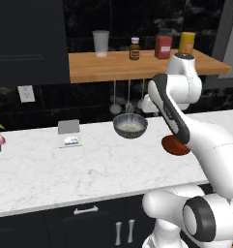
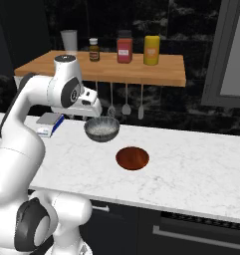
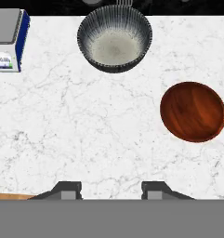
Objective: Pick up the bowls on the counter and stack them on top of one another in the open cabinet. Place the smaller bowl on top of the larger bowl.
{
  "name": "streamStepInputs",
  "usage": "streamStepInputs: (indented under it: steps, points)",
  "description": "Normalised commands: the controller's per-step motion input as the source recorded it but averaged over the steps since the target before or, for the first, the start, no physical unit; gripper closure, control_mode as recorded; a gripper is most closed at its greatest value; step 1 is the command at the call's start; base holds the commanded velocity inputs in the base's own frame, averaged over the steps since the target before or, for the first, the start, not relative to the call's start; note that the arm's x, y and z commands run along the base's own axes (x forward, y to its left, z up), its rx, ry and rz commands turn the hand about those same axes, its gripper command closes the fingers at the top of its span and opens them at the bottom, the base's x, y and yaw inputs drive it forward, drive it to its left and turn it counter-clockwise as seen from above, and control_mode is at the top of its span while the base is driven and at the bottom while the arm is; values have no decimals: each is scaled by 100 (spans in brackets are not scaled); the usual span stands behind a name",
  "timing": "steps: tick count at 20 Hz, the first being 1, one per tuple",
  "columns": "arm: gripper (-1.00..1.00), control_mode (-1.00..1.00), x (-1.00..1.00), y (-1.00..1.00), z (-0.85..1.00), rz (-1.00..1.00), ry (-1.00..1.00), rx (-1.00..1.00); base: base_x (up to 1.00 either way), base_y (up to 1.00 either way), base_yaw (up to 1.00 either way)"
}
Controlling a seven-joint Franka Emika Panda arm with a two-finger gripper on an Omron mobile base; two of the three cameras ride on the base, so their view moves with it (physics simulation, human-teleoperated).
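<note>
The grey bowl (image 1: 130, 126) sits on the white counter (image 1: 65, 169) near the black wall, below the front edge of the wooden shelf (image 1: 113, 68). All else is placed from that bowl. The red bowl (image 3: 193, 111) rests on the counter nearby, apart from it and closer to the counter's front edge. A small kitchen scale (image 3: 6, 39) sits on the counter on the bowl's other side. On the shelf above stand a pale cup (image 1: 101, 43), a small brown bottle (image 1: 134, 48), a red jar (image 1: 163, 46) and a yellow jar (image 1: 187, 43). The gripper (image 3: 111, 190) hangs over bare counter in front of the bowl, its fingers spread apart and holding nothing.
</note>
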Motion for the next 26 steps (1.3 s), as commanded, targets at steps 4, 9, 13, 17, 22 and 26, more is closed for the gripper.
streamStepInputs:
  steps: [4,9,13,17,22,26]
  points:
    - [-100,-100,-9,-16,-4,-4,2,0,0,0,0]
    - [-100,-100,-30,-87,-19,-13,0,1,0,0,0]
    - [-100,-100,-14,-100,-54,-21,1,3,0,0,0]
    - [-100,-100,-7,-100,-64,-24,5,3,0,0,0]
    - [-100,-100,4,-95,-65,-18,10,2,0,0,0]
    - [-100,-100,22,-44,-63,-12,11,3,0,0,0]
